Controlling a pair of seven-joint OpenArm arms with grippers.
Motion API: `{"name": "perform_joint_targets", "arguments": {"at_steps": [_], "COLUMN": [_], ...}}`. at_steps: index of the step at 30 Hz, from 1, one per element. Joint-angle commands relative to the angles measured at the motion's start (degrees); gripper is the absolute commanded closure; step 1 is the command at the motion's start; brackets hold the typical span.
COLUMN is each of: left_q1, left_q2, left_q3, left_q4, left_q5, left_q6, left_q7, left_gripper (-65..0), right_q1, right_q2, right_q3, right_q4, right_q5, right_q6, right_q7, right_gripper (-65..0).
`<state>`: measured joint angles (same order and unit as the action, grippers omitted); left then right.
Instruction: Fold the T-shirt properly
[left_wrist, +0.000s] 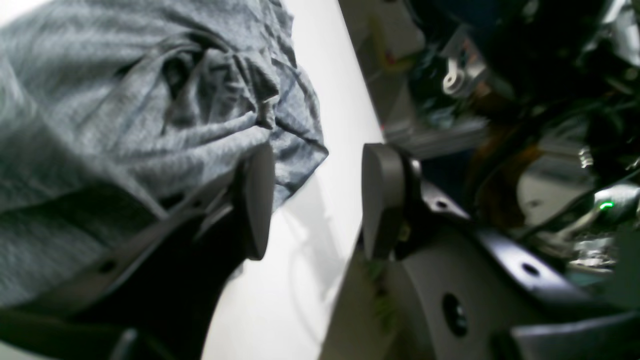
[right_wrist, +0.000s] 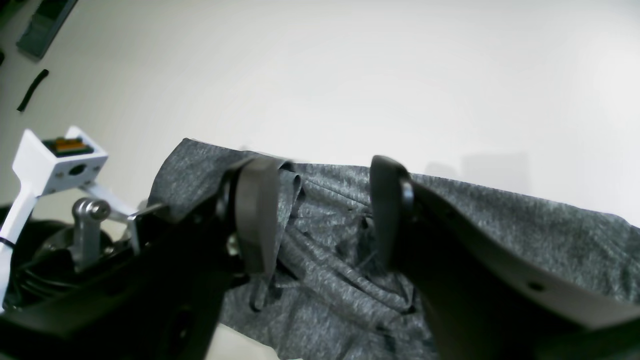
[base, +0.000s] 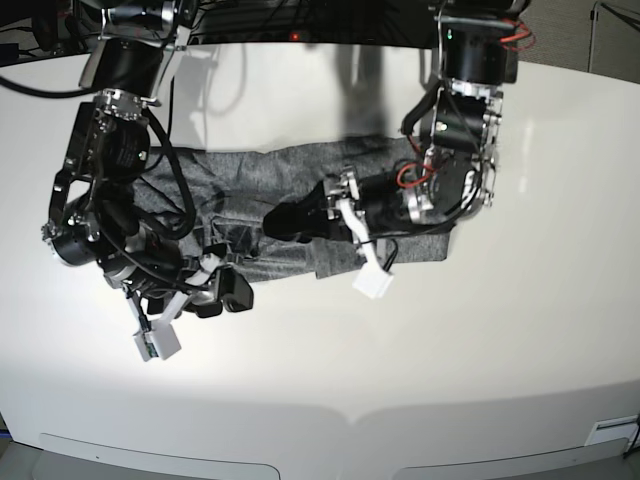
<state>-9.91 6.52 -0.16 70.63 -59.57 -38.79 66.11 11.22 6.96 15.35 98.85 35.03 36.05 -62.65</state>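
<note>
The left gripper (left_wrist: 317, 200) stands with its two pads well apart and nothing between them; one pad (left_wrist: 257, 200) hangs high above a bunched edge of the T-shirt (left_wrist: 125, 115), the other sits over bare table (left_wrist: 320, 90). The right gripper (right_wrist: 320, 215) is likewise spread wide, its dark pads (right_wrist: 255, 215) hovering over rumpled folds of the grey cloth without pinching any of it. In the base view the left gripper (base: 285, 220) reaches in high over the shirt's middle from that view's right, and the right gripper (base: 232, 292) sits at the shirt's near edge toward the left. The T-shirt (base: 290, 165) lies as a long, crumpled heather-grey band across the centre of the table (base: 450, 380), partly hidden under both arms. The table is a broad, glossy white surface with a rounded front edge; it shows soft shadows of the arms and bright glare near the front. Behind its far edge the room is dark, with cables and equipment only dimly visible; the left wrist view shows blurred hardware and a small green light (left_wrist: 606, 205) beyond the table's edge. Counted: one shirt, one table, two arms, two grippers, and a small white camera housing on each wrist.
</note>
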Motion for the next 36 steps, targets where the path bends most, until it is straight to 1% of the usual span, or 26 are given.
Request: {"name": "perform_joint_targets", "arguments": {"at_steps": [1,2,5,8,10,11,13,15,17,18,20,21,22,23,25,27,30,32,36], "left_q1": [-2.08,-3.06,-6.47,-9.77,-11.61,-12.31,-13.35,-13.97,-14.05,-14.03,-14.03,-13.90,-13.77,-13.75,-13.75,-13.75,-13.75,-13.75,-13.75], "left_q2": [0.09,-0.02,-0.02,-0.02,-0.04,-0.04,-0.04,-0.02,0.00,0.00,0.11,0.11,0.11,0.11,0.02,-0.44,-0.90,-1.40,-1.79], "left_q3": [-0.11,-0.17,-0.15,-0.15,-0.15,-0.15,-0.15,-0.15,-0.15,-0.15,-0.15,-0.13,-0.13,-0.13,-0.11,-0.09,-0.09,-0.09,-0.09], "left_q4": [1.05,1.11,1.29,2.47,4.04,4.92,6.69,8.26,9.51,9.90,10.60,11.34,12.39,13.75,16.81,19.54,22.38,23.12,23.17], "left_q5": [-0.94,-0.85,-1.01,-1.05,-0.90,-0.37,1.25,2.84,4.09,4.59,5.68,5.88,6.64,8.15,12.15,13.60,15.26,15.23,15.17], "left_q6": [-0.37,-0.26,-0.26,-0.26,-0.26,-0.26,-0.28,-0.28,-0.31,-0.31,-0.31,-0.37,-0.59,-1.21,-1.21,-1.21,-1.21,-1.21,-1.21], "left_q7": [-0.11,0.79,4.76,10.95,13.89,13.89,13.27,12.68,11.93,11.65,11.72,11.96,11.89,11.85,11.54,9.73,9.73,9.92,9.66], "left_gripper": [-27.7,-27.7,-27.7,-27.7,-27.7,-27.7,-27.7,-27.7,-27.7,-27.7,-27.6,-26.6,-24.7,-22.4,-18.8,-18.9,-18.9,-18.9,-18.9], "right_q1": [1.31,1.33,1.36,1.99,2.56,2.73,2.69,2.19,1.20,0.48,-1.33,-2.47,-3.56,-4.44,-5.27,-5.33,-4.55,-3.72,-3.28], "right_q2": [0.20,0.20,0.37,0.33,0.46,0.81,2.14,4.94,8.59,10.43,13.70,15.04,16.11,16.83,17.75,18.29,18.82,19.02,20.39], "right_q3": [0.02,0.02,0.04,1.18,3.50,5.01,8.28,10.86,12.87,13.68,14.88,15.21,15.43,15.50,15.50,15.50,15.76,16.52,18.12], "right_q4": [0.90,0.90,0.90,0.90,0.90,0.90,0.90,0.90,0.90,0.90,0.90,0.83,0.68,0.31,-1.42,-4.74,-11.45,-16.02,-23.67], "right_q5": [1.11,1.11,0.39,-3.91,-6.58,-6.80,-6.78,-6.25,-4.92,-3.56,-1.57,-1.62,-1.68,-2.19,-3.17,-3.58,-4.33,-5.29,-5.22], "right_q6": [1.03,1.55,1.66,1.60,1.44,1.36,0.04,-0.11,-0.11,-0.11,-0.11,-0.11,-0.13,-0.24,-0.92,-1.57,-1.55,-1.55,-1.49], "right_q7": [2.08,2.75,4.96,5.86,5.86,5.68,5.53,4.22,3.04,2.54,1.68,1.66,1.60,1.27,0.48,0.50,0.98,1.84,4.39], "right_gripper": [-30.2,-30.2,-30.2,-30.2,-30.2,-30.2,-30.2,-30.2,-30.2,-31.6,-39.5,-42.9,-44.2,-44.1,-44.1,-44.1,-44.1,-44.1,-44.1]}}
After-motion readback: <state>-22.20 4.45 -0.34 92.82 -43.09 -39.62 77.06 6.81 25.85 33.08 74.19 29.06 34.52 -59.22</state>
